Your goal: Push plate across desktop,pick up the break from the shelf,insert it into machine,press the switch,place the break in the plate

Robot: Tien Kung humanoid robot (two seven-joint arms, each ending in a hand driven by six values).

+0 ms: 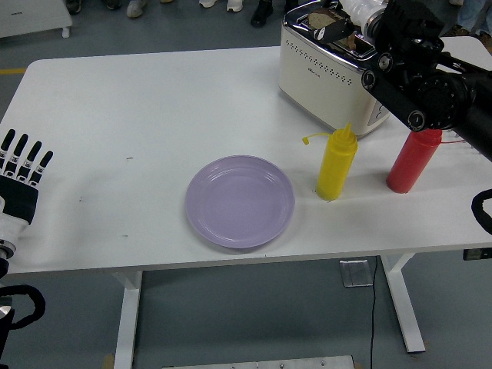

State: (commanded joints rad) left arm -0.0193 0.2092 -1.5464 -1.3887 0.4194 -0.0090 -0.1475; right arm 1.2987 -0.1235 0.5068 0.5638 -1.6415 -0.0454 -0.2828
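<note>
A cream and chrome toaster (323, 73) stands at the table's far right. Over its top slots my right hand (344, 18) is curled around a brown slice of bread (324, 22), which sits tilted at the slot opening. My black right forearm (419, 77) crosses the toaster's right end and hides its front controls. A lilac plate (240, 201) lies empty near the table's front edge, left of the toaster. My left hand (23, 163) rests at the left edge with its fingers stretched out, holding nothing.
A yellow squeeze bottle (337, 163) and a red squeeze bottle (413, 157) stand in front of the toaster, right of the plate. The white table (138, 115) is bare on its left half. Several people's shoes show beyond the far edge.
</note>
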